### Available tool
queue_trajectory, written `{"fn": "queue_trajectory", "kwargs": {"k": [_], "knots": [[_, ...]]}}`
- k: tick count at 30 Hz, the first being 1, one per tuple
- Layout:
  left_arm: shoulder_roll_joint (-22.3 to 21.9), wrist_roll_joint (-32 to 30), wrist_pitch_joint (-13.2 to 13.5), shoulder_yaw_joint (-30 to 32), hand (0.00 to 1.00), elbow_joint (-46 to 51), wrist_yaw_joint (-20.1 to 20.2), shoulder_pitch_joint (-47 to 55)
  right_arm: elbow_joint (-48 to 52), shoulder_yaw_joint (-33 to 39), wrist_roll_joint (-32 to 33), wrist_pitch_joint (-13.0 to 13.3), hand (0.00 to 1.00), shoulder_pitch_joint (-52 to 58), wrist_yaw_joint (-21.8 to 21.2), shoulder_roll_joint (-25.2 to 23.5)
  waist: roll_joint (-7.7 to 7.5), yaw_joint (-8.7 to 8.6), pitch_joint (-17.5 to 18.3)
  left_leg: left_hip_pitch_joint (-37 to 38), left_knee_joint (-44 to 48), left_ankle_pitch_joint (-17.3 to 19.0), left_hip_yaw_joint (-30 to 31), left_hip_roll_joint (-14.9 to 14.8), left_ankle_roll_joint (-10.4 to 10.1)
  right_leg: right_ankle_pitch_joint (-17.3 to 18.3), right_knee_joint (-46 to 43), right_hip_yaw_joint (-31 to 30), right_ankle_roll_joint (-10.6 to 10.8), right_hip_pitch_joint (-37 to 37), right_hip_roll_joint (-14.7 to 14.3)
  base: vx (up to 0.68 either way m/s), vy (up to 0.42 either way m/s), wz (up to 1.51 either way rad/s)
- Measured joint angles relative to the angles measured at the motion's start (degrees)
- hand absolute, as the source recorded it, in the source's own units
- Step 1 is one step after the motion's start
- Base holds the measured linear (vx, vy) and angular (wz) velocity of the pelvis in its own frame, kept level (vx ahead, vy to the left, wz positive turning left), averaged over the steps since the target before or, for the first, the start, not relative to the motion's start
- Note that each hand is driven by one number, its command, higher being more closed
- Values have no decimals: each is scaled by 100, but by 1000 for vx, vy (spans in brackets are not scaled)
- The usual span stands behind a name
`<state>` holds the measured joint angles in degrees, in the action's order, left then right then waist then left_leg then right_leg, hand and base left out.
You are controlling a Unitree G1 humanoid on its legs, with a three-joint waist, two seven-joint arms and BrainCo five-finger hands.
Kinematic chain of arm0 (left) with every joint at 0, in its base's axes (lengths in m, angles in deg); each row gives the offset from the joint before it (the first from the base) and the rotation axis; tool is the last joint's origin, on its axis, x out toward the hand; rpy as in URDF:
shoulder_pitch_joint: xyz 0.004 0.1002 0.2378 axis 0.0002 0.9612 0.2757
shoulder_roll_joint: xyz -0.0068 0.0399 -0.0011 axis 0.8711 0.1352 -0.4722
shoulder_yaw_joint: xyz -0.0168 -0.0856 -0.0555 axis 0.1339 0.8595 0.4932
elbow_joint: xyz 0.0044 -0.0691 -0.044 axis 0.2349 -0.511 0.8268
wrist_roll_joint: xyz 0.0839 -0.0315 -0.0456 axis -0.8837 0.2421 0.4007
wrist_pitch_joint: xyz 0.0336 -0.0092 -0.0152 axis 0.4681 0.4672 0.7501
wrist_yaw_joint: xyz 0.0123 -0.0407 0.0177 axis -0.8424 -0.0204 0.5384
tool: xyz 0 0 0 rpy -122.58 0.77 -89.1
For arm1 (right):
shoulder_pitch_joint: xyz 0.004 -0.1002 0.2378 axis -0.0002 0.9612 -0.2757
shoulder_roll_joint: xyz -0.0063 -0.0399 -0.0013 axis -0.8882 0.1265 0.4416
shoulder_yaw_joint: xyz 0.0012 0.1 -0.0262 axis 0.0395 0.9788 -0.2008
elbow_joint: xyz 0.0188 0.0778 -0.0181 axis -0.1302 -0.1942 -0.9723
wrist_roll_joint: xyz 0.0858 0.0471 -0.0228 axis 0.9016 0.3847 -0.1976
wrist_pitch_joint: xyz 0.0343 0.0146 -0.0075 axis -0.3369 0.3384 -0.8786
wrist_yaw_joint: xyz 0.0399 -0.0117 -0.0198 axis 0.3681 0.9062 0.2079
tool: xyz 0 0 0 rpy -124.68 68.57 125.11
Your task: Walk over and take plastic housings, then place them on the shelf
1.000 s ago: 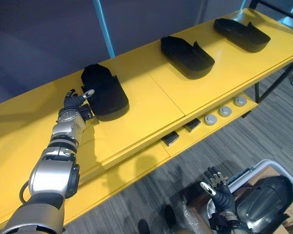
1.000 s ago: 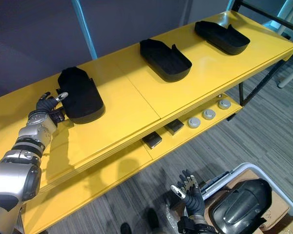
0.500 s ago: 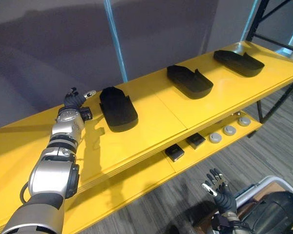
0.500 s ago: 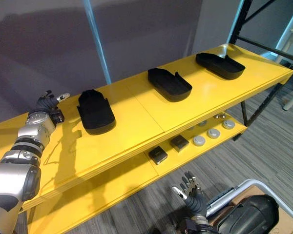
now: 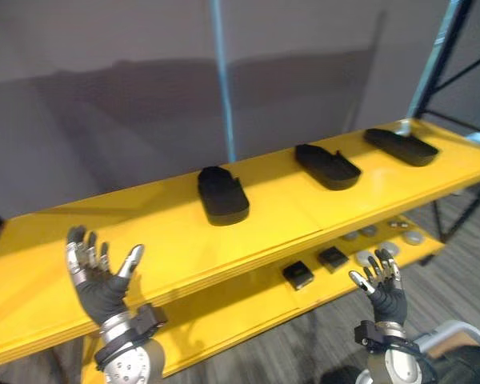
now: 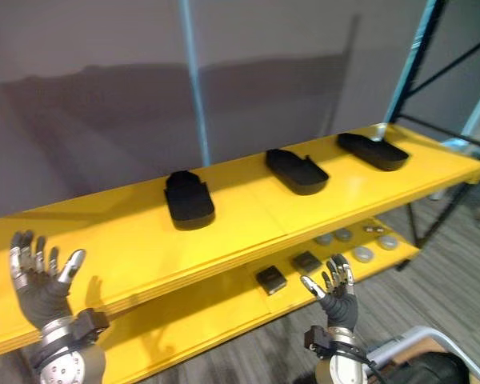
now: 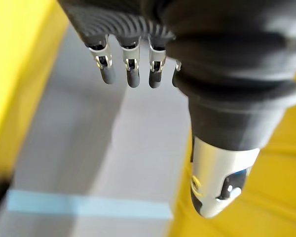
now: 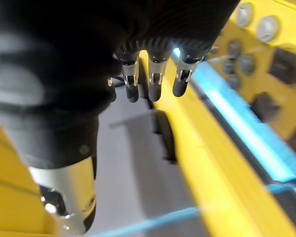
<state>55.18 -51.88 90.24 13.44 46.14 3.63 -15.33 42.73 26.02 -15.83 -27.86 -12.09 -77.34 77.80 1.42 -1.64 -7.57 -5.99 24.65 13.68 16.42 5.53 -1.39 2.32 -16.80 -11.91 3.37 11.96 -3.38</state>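
nearest to the camera, the left hand is held up at the lower left with the palm turned toward the shelf. its fingers are straight and spread apart, the thumb stands out to the side, and they hold nothing. the right hand is up in the same way at the lower right, a little lower, with fingers spread and also empty. both hands are in front of the shelf and touch nothing. in the left wrist view the fingers hang straight in a row.

behind the hands is the lower board of the yellow shelf. on it lie two small black blocks side by side, and to the right of them several grey round discs; their exact number i cannot tell.

farther back, three black housings lie in one row on the top board, well apart from each other: one at the left, the middle housing, and the right housing near the end of the shelf. behind the shelf is a grey wall.
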Motion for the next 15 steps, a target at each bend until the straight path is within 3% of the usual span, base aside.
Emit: {"fn": "queue_trajectory", "kwargs": {"k": [2, 3, 4, 6, 7, 9, 10, 11, 13, 14, 15], "knots": [[-4, -2, 20, -70, 0, 48, 48, -5, 568, -76, -39, 53, 0, 222, 16, 28, -34, -6, -2, -204, 123, 65, -693, -164, 102, -111, 271, -519, 169, 173, -159, -257, 237, -195], [-8, 1, 42, -70, 0, 57, 91, -38, 822, -29, -40, 73, 0, 262, 35, 59, -38, -47, 5, -311, 42, -29, -1201, -336, 284, -110, 822, -497, 169, 206, -129, -283, 217, -250], [-12, 2, 63, -4, 0, 54, 139, -55, 861, -20, -41, 164, 0, 219, 70, 76, -24, 1, 9, -334, -250, -177, -1879, -625, 489, -176, 1237, 126, 114, 270, 49, -290, 201, -269], [-35, 13, 80, 187, 0, 31, 165, -63, 773, -91, -81, 202, 0, 51, 105, 63, -90, 212, -7, -183, -672, -390, -2906, -968, 485, -254, 735, 1623, -60, 618, 229, -222, 149, -295], [-28, 19, 89, 292, 0, -23, 200, -81, 672, -75, -172, 202, 0, -112, 110, 57, -93, 279, -30, 19, -956, -522, -3446, -1134, 460, -238, 252, 2233, -48, 668, 325, -160, 158, -325], [3, 145, 100, 384, 0, -364, 343, -306, 472, 158, -294, 217, 0, -350, 127, 56, -111, 117, -61, 109, -1183, -675, -4234, -1278, 398, 23, -1017, 2420, 70, 492, 850, -118, 105, -224], [2, 161, 99, 384, 0, -478, 378, -389, 456, 262, -304, 219, 0, -355, 125, 57, -136, 58, -82, 95, -1199, -678, -4328, -1270, 363, 178, -1261, 2288, 87, 392, 991, -133, 6, -108], [2, 233, 89, 366, 0, -627, 449, -497, 378, 429, -369, 220, 0, -352, 114, 60, -171, -67, -91, 53, -1265, -676, -4432, -1240, 236, 405, -1498, 2038, 243, 155, 1168, -140, -54, -82], [39, 254, 79, 276, 0, -655, 554, -478, 348, 564, -390, 220, 0, -336, 89, 66, -229, -80, -66, -33, -1450, -748, -4428, -1121, 130, 620, -1107, 1880, 518, -237, 1277, -141, -95, -93], [98, 254, 78, 241, 0, -654, 632, -481, 350, 587, -390, 220, 0, -346, 51, 68, -280, -21, -57, -122, -1554, -842, -4426, -1034, 56, 756, -326, 1883, 441, -488, 1264, -152, -167, -101], [184, 250, 79, 245, 0, -659, 718, -497, 348, 499, -388, 220, 0, -354, -22, 71, -369, -15, -60, -292, -1488, -941, -4432, -981, 49, 854, 650, 1889, 237, -813, 1229, -164, -253, -99]]}}
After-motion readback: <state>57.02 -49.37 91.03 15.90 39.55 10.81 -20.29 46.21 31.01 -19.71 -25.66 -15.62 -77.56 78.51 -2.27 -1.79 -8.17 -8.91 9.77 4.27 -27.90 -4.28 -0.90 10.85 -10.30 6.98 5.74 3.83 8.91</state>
